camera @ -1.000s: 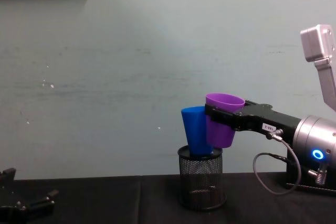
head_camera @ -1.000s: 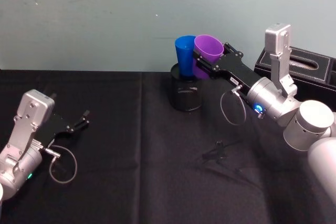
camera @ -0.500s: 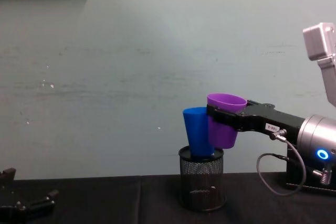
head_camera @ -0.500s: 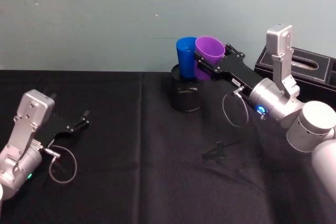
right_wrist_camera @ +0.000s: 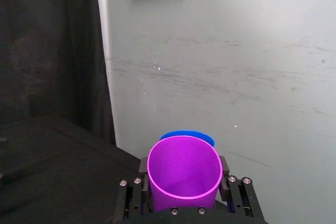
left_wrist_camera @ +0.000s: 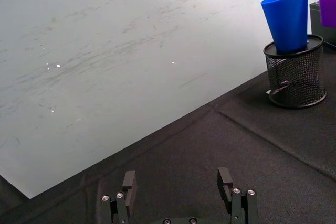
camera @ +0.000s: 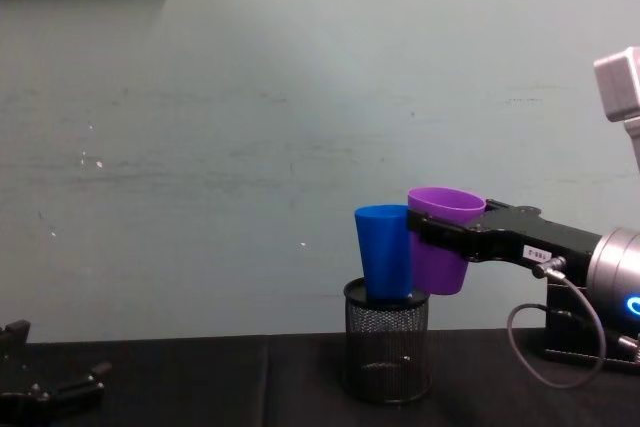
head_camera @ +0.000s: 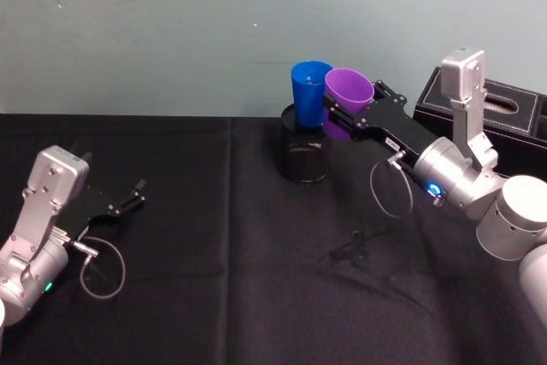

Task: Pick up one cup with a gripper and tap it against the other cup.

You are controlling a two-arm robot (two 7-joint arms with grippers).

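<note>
While the right gripper (camera: 432, 234) pinches the purple tapered plastic tumbler (camera: 443, 249) from both sides just under its rim, the cup hangs in the air, mouth up, its long axis close to vertical and its narrower base pointing down. It is just beside the bright blue tall plastic tumbler (camera: 383, 252), on that cup's right. In the left wrist view a sliver of wall shows between the two.

The blue cup stands mouth up, base down, on top of the upturned black wire-mesh pen holder (camera: 386, 352) on the black-clothed table (head_camera: 256, 279).

A small white label (camera: 524, 253) sits on the right gripper's body, but its writing is too small to read.

At the table's left side the left gripper (head_camera: 135, 196) rests low, its fingers spread and holding nothing.
</note>
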